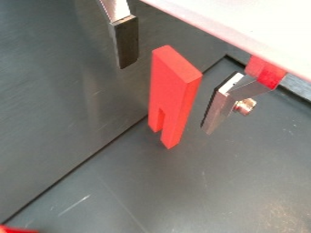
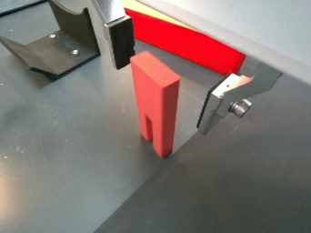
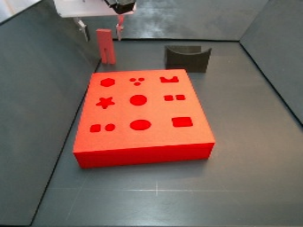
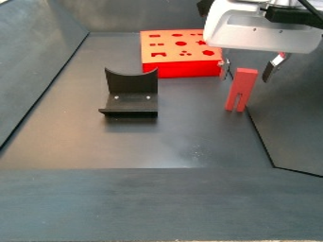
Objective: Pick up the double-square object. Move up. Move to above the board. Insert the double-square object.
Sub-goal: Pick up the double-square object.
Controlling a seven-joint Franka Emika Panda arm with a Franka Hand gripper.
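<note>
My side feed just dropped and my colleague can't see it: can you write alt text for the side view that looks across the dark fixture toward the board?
The double-square object stands upright on the dark floor, between the open fingers of the end effector above it. Behind it lies the board, and the fixture stands off to one side.

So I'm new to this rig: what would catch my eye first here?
The board, a big bright red slab with shaped cut-outs, dominates the dark floor. Behind it the slim double-square object stands upright, the gripper open around it, fingers on either side, apart from it. The dark fixture stands alone on the floor.
</note>
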